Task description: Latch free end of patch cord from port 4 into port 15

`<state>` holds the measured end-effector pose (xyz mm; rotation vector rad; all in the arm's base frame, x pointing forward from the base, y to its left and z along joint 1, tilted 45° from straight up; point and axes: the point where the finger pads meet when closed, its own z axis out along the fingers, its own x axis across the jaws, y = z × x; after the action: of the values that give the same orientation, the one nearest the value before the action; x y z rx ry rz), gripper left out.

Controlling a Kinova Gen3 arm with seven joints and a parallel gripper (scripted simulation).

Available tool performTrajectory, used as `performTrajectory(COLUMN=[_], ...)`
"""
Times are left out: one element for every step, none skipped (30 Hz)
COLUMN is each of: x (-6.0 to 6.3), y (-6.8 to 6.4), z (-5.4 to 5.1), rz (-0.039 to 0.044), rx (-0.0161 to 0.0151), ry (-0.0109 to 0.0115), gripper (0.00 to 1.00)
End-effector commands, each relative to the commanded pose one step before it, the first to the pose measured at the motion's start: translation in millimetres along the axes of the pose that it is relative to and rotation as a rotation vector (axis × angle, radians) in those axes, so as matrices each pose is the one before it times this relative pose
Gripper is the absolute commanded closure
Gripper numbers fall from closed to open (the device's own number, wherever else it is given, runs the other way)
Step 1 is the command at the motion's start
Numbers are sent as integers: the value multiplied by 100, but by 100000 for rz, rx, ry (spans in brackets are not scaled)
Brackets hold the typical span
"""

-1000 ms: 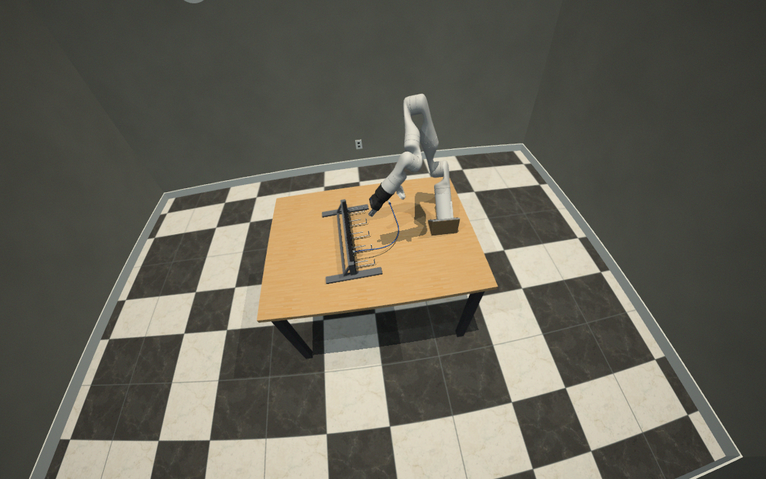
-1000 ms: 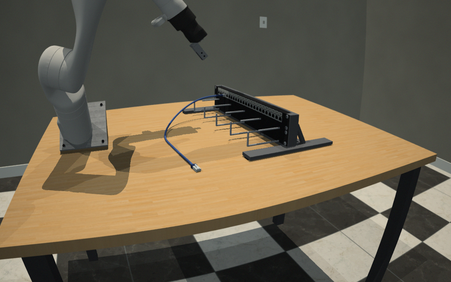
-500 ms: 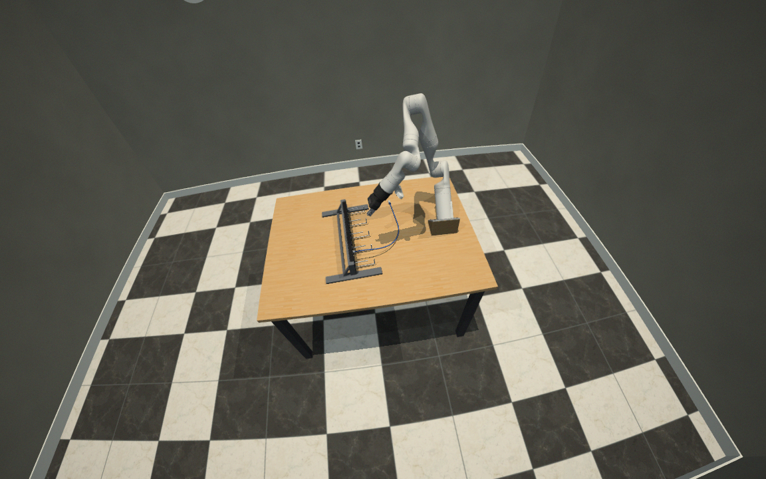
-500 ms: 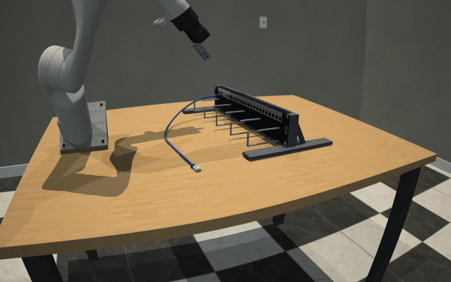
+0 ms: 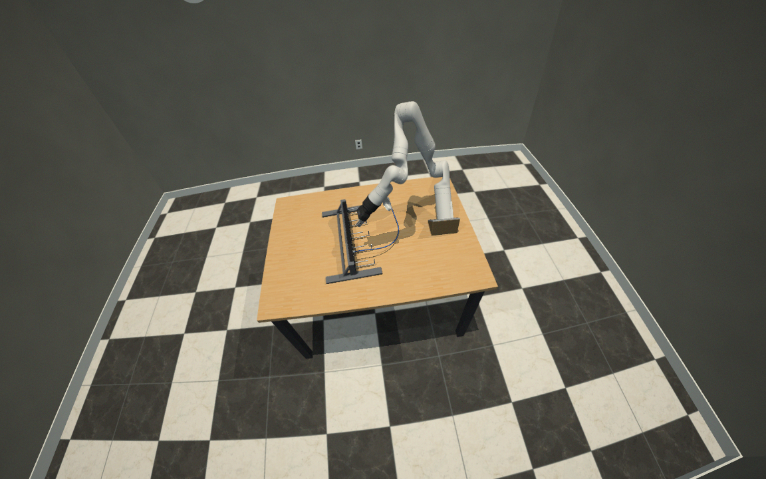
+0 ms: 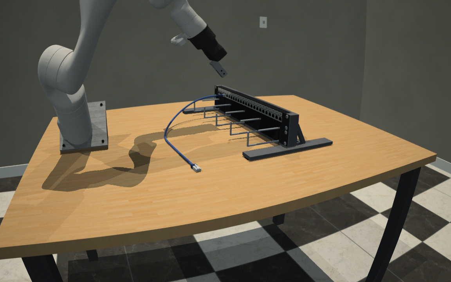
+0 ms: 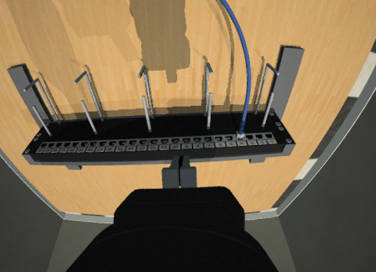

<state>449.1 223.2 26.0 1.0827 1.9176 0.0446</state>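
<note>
The rack (image 5: 353,278) (image 6: 288,147) (image 7: 291,68) stands upright on the table, its panel holding a row of numbered jacks. The blue patch cord (image 6: 165,129) (image 7: 247,68) (image 5: 398,229) runs from a jack near the panel's low-numbered end and arcs out over the table. Its free plug (image 6: 195,167) lies on the table, well away from the rack; it is out of the wrist view. My gripper (image 6: 223,75) (image 7: 182,165) (image 5: 359,224) is shut and empty. It is in the air above the rack, and its fingertips overlap the panel's top edge in the wrist view. The port numbers are too small to read.
Several wire cable guides (image 6: 248,139) (image 7: 146,88) stick out from the panel front below the jacks. The arm's base plate (image 6: 99,122) (image 5: 443,227) stands at the opposite side of the table (image 6: 220,203) (image 5: 421,279). The rack's feet reach out in front of and behind the panel.
</note>
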Motion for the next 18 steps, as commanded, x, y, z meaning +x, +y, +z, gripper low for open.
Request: performTrajectory(x=[-469,0,0,0,0,0,0,0,0,0,0,0,0,0,0,0,0,0], y=[-1057,0,0,0,-1,1,0,0,0,0,0,0,0,0,-7,-5,-4,-2], z=[2492,524,445,364,283,205,134,74,29,0,0,4,0,0,7,5,3,2], rz=[-557,0,0,1,-1,1,0,-1,0,0,0,0,0,0,-8,-6,-5,-3], rx=[2305,0,0,-1,1,-1,0,1,0,0,0,0,0,0,13,9,6,4], ry=[-1789,0,0,0,0,0,0,0,0,0,0,0,0,0,-8,-6,-4,-2], gripper=[100,100,100,100,100,100,100,100,100,100,100,100,100,100,100,100,100,100])
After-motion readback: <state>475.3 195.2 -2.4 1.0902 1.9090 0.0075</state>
